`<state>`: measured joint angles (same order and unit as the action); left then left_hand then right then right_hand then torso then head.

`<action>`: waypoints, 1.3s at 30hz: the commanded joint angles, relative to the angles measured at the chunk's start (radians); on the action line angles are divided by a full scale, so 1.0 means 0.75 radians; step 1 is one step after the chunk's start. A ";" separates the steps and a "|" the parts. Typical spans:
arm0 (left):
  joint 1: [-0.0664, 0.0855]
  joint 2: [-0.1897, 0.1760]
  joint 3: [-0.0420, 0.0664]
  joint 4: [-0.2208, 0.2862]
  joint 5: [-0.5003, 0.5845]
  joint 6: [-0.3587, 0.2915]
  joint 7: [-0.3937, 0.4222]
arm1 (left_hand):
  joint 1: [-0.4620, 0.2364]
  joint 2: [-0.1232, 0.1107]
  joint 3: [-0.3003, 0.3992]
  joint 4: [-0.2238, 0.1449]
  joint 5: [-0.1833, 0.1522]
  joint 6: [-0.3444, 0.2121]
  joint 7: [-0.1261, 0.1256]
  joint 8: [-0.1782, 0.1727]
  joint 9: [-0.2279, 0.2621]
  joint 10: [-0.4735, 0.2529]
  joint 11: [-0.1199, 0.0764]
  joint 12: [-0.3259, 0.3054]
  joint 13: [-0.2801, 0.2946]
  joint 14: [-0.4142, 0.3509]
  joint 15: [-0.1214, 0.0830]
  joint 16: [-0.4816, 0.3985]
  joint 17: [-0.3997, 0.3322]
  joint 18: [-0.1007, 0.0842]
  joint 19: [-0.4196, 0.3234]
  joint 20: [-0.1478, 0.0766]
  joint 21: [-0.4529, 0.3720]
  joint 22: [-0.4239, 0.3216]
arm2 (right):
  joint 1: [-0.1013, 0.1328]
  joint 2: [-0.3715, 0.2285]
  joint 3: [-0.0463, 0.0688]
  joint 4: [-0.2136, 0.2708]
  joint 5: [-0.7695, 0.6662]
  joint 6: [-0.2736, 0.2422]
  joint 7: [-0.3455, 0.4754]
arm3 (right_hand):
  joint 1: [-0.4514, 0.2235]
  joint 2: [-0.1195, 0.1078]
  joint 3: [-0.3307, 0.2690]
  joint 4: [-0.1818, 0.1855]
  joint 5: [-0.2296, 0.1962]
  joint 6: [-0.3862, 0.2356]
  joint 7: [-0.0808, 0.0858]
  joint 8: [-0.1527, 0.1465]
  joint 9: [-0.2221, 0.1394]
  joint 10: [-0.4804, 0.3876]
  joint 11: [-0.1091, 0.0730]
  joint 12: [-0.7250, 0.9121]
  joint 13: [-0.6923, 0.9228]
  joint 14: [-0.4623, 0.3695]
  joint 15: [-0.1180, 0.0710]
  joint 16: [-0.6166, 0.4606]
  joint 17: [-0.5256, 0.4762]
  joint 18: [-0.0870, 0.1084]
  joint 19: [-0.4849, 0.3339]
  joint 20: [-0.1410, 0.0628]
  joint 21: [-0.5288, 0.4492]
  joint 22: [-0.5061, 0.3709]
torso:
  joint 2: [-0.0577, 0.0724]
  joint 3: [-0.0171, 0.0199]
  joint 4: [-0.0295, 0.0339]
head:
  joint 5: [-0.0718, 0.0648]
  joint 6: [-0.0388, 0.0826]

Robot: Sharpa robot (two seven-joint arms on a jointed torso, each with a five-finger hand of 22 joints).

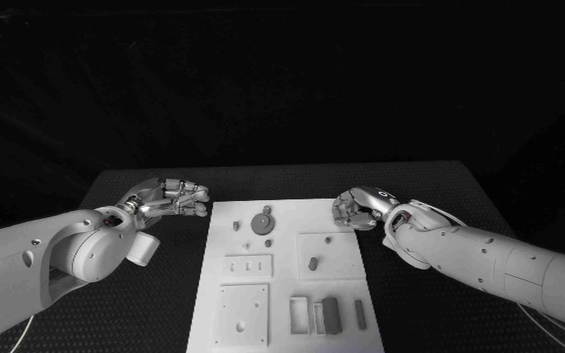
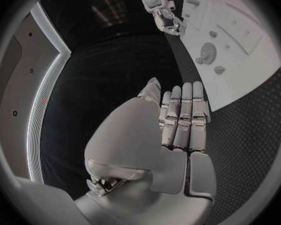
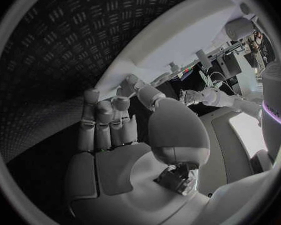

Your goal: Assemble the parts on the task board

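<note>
The white task board (image 1: 309,214) lies in the middle of the black table. A grey round part (image 1: 263,224) sits near its far end, with small parts (image 1: 313,263) further down and several bar-shaped parts (image 1: 332,315) at the near right. My left hand (image 1: 172,198) hovers just left of the board's far corner, fingers loosely bent and holding nothing; its wrist view shows the fingers (image 2: 181,117) side by side, the board (image 2: 240,45) and the round part (image 2: 207,52). My right hand (image 1: 358,207) hangs at the board's far right edge, also without anything in it (image 3: 106,125).
The black textured table top (image 1: 141,304) runs around the board on both sides. A square plate (image 1: 242,314) and a smaller plate (image 1: 248,266) lie on the board's left half. The left wrist view shows the right hand (image 2: 163,12) beyond the board.
</note>
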<state>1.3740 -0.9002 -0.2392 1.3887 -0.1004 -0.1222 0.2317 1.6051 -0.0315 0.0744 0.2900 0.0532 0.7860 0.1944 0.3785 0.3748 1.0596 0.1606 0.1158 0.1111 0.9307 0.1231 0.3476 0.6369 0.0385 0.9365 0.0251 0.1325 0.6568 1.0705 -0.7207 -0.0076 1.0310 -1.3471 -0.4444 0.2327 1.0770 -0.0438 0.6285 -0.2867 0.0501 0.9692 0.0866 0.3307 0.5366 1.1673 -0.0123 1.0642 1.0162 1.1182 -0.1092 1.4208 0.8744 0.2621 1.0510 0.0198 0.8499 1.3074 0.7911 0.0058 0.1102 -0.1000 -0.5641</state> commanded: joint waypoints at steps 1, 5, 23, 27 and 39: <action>0.000 0.002 0.001 0.004 -0.022 0.031 0.013 | 0.010 0.020 0.004 -0.004 -0.002 0.015 -0.012 0.002 0.004 0.014 -0.002 -0.003 0.002 0.005 0.003 -0.009 0.004 0.015 0.004 0.000 -0.011 -0.001 | -0.002 -0.001 0.000 0.007 0.000 -0.011 -0.010 | 0.012 0.036 0.001 -0.008 -0.001 0.005 0.021 -0.008 0.007 0.007 0.003 0.005 -0.002 -0.001 -0.005 0.009 0.000 0.000 0.000 -0.001 0.006 0.022 | 0.000 0.0007 -0.0005 | 0.000 0.001; 0.000 0.005 0.001 0.004 -0.032 0.026 0.009 | 0.025 0.032 0.010 -0.006 -0.002 0.018 -0.021 0.001 0.005 0.018 -0.003 -0.005 0.003 0.005 0.003 -0.013 0.007 0.015 0.003 0.000 -0.014 -0.001 | -0.001 -0.005 0.000 0.024 0.001 -0.022 -0.014 | 0.019 0.042 -0.001 -0.009 -0.001 0.001 0.023 -0.011 0.007 0.007 0.006 0.005 -0.002 -0.001 -0.003 0.010 0.001 0.000 -0.002 -0.001 0.007 0.023 | 0.000 0.0006 0.0001 | -0.001 0.003; 0.001 0.020 0.001 0.039 -0.095 -0.052 -0.094 | -0.066 0.013 -0.049 0.002 -0.002 0.056 -0.016 0.003 0.008 0.079 -0.027 0.013 0.017 0.050 -0.013 -0.005 0.040 0.017 0.040 -0.013 -0.002 0.016 | 0.049 -0.038 0.023 0.230 0.053 -0.048 -0.134 | 0.029 0.031 -0.018 -0.008 -0.001 0.019 0.020 -0.004 0.017 0.014 0.003 0.011 -0.001 0.004 -0.003 0.017 0.003 0.000 0.001 -0.003 0.016 0.026 | -0.001 -0.0015 -0.0022 | 0.000 0.019; 0.001 0.033 0.001 0.056 -0.177 -0.062 -0.167 | -0.142 -0.001 -0.088 0.001 0.000 0.071 -0.022 0.002 0.009 0.104 -0.038 0.021 0.026 0.071 -0.023 0.002 0.057 0.016 0.054 -0.023 0.004 0.026 | 0.067 -0.037 0.029 0.298 0.041 0.018 -0.224 | 0.024 0.023 -0.025 -0.006 -0.001 0.024 0.018 -0.003 0.019 0.018 0.001 0.013 -0.001 0.007 -0.005 0.019 0.003 0.000 0.005 -0.003 0.019 0.025 | -0.003 -0.0024 -0.0037 | 0.001 0.028; 0.001 0.126 0.002 0.067 -0.245 -0.125 -0.359 | -0.293 -0.005 -0.169 0.001 -0.004 0.214 -0.083 0.035 0.027 0.339 -0.161 0.168 0.183 0.263 -0.147 0.214 0.236 0.027 0.231 -0.126 0.149 0.149 | 0.090 0.024 0.030 0.446 -0.084 0.090 -0.369 | 0.002 -0.008 -0.038 -0.002 -0.001 0.030 0.015 -0.008 0.022 0.024 -0.002 0.033 0.013 0.018 -0.011 0.041 0.013 0.000 0.024 -0.008 0.035 0.026 | -0.027 -0.0106 -0.0159 | 0.035 0.039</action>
<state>1.3741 -0.8145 -0.2389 1.4387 -0.2538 -0.1824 0.0386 1.3891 -0.0343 -0.0485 0.2915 0.0532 0.9423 0.1339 0.3979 0.3944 1.3063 0.0390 0.2382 0.2445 1.1256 0.0144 0.5024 0.8102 0.0470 1.1033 -0.0699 0.2409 0.7653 1.1373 -0.7043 0.0142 1.3553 -1.3522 -0.4196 0.0168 1.0774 -0.0397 0.6054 -0.2870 0.0492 0.9711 0.0849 0.3167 0.5363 1.1796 -0.0144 1.0834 1.0247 1.1313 -0.1105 1.4476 0.8831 0.2552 1.0618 0.0158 0.8716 1.3079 0.7782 -0.0002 0.1023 -0.0830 -0.5355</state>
